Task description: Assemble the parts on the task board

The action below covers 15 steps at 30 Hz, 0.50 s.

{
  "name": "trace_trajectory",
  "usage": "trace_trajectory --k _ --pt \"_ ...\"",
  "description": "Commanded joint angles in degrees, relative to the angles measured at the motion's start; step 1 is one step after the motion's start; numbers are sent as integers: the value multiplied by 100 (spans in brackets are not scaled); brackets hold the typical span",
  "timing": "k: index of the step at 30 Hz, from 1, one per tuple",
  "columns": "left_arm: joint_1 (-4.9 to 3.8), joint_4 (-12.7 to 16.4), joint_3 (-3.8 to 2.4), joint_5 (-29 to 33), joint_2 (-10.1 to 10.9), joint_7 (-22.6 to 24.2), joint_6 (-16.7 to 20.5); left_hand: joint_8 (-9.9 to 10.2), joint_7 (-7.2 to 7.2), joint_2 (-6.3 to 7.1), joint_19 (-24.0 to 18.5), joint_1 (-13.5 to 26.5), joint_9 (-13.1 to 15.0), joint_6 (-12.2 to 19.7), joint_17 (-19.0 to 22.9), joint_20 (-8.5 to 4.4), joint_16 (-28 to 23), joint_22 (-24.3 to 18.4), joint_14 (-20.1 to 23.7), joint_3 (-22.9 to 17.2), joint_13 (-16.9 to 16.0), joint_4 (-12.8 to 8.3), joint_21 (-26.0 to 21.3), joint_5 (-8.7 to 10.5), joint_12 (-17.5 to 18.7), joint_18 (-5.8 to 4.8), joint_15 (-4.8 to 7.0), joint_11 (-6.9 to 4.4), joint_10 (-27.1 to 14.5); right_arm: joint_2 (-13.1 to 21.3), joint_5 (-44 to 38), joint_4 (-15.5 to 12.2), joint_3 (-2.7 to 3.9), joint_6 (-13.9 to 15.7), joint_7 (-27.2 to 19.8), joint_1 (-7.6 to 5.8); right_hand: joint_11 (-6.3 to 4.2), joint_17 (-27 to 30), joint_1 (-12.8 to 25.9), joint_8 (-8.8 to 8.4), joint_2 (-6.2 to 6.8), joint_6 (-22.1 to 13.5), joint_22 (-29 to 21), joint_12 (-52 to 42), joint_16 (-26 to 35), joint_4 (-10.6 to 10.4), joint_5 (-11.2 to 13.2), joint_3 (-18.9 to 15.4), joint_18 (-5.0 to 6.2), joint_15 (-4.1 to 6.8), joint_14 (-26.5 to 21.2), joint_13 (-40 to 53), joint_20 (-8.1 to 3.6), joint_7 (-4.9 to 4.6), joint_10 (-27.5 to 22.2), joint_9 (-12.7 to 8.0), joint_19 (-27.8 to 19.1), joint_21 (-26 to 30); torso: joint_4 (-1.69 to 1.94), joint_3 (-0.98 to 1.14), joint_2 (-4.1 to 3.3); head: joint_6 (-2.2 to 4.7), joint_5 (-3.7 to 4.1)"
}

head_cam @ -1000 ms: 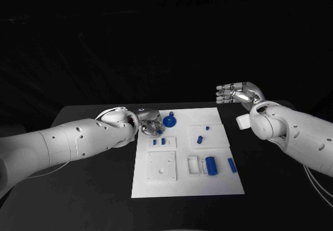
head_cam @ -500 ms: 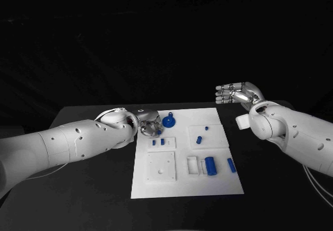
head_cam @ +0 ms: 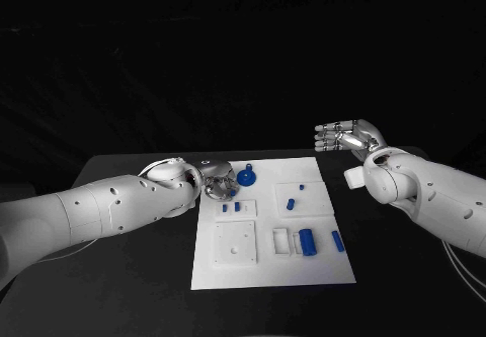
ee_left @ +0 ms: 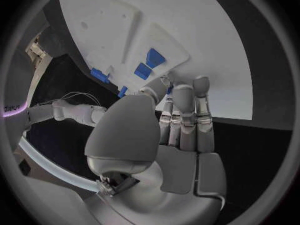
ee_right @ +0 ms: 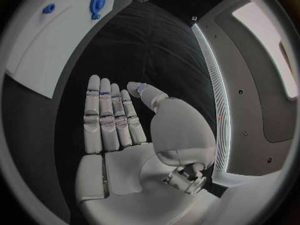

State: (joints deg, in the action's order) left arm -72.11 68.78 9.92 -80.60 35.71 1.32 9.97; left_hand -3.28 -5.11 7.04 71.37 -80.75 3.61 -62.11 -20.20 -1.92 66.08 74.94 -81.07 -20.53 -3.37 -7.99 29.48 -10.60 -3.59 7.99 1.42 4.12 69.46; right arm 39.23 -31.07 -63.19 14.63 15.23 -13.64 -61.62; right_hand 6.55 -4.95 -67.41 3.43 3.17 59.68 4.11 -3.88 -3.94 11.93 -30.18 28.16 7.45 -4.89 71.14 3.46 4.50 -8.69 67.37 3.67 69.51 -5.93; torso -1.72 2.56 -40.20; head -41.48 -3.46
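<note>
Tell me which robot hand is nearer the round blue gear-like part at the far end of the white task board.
Left. The left robot hand sits right beside the round blue gear-like part, at the white task board's left edge. The right robot hand is raised off the board's far right corner, holding nothing.

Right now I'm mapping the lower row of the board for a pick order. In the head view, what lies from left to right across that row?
Raised white square block with a small hole → white rectangular frame piece → large blue cylinder → slim blue bar, all on the white task board.
</note>
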Motion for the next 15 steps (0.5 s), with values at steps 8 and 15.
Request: trace_trajectory --k 8,15 --pt "5 17 -1 -37 -6 87 190 -27 -9 87 23 -6 -2 56 7 29 3 109 -5 -66 2 12 5 15 29 60 -34 4 -64 -4 -34 -1 3 -74 -48 0 0 9 21 14 29 8 0 36 19 -26 -17 13 78 -22 -14 -8 -3 -10 -15 4 26 30 1 1 -1 -3 2" --pt "6 1 -2 -37 12 101 275 -26 8 165 23 -30 -4 162 12 26 -2 107 2 -48 2 1 5 54 28 59 -40 22 -114 6 -134 -1 3 -69 -34 1 7 12 8 16 65 2 0 36 19 5 4 -14 76 -32 -40 -8 5 -12 -34 5 8 42 -1 -2 -1 -10 -3"
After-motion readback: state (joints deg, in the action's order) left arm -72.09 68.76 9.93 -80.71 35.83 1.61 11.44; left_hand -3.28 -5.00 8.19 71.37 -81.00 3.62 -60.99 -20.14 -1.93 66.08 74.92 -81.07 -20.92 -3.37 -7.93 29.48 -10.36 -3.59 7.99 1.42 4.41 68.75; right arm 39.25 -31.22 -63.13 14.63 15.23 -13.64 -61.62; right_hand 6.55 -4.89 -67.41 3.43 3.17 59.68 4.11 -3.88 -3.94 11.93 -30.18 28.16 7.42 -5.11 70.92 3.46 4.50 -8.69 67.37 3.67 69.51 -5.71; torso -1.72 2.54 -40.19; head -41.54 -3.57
